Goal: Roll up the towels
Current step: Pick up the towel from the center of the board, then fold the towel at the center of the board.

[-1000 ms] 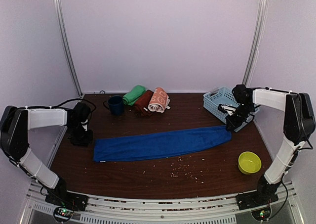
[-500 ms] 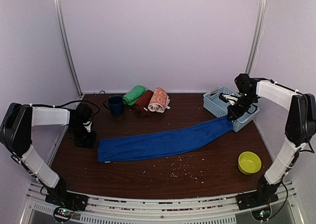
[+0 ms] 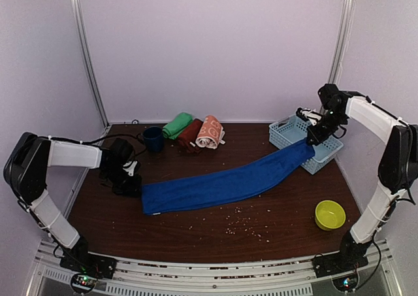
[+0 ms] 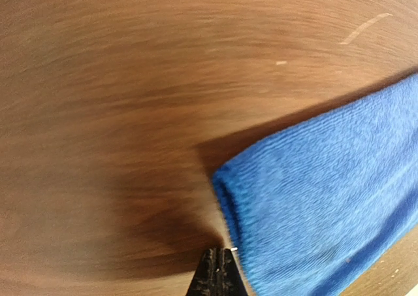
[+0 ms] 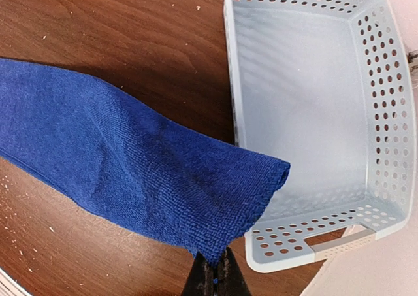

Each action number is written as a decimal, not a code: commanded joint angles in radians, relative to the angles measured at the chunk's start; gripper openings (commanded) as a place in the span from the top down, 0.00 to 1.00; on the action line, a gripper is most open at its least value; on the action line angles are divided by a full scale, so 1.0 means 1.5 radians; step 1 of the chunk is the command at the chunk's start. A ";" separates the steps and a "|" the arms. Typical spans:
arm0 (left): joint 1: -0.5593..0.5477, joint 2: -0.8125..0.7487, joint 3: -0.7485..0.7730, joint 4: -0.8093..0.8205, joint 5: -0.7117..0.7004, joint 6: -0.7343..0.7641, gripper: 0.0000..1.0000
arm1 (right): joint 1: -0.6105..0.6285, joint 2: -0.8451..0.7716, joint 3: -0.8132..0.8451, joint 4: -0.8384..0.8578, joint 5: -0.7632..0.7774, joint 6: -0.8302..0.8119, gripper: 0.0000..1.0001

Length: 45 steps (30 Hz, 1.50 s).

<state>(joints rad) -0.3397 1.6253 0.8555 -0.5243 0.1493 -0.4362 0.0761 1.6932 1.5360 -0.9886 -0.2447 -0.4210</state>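
Note:
A long royal blue towel (image 3: 222, 181) stretches across the brown table from left of centre to the right. My right gripper (image 3: 315, 141) is shut on its right end and holds that corner (image 5: 130, 159) lifted beside the basket's near edge. My left gripper (image 3: 132, 186) is low at the towel's left end. In the left wrist view its jaws (image 4: 221, 255) are shut, and the blue towel's edge (image 4: 326, 191) lies just to the right of the tips, with no cloth seen between them. Three rolled towels lie at the back: green (image 3: 177, 125), maroon (image 3: 189, 134) and orange print (image 3: 209, 132).
A navy mug (image 3: 153, 139) stands left of the rolled towels. A pale blue perforated basket (image 3: 287, 134) sits at the back right, and its inside (image 5: 230, 61) shows nothing in the right wrist view. A yellow-green bowl (image 3: 329, 214) is at the front right. Crumbs (image 3: 241, 225) are scattered near the front.
My right gripper has risen and moved back with the towel's right end. The whole towel has slid to the right, and my left gripper has followed its left end rightward.

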 commanded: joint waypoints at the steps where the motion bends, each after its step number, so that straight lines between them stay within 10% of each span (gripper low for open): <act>1: -0.015 0.022 0.002 0.029 0.031 -0.004 1.00 | -0.022 0.014 0.053 -0.028 0.030 -0.020 1.00; 14: -0.018 -0.018 0.006 0.058 0.025 -0.001 1.00 | -0.022 0.041 0.150 -0.080 -0.096 -0.038 1.00; 45: -0.106 0.074 0.034 0.197 0.122 -0.032 1.00 | 0.276 0.174 0.267 -0.075 -0.271 0.015 1.00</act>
<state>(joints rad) -0.4931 1.7294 0.9268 -0.2855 0.3225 -0.4709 0.4427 1.9244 1.8824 -1.1004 -0.5823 -0.4149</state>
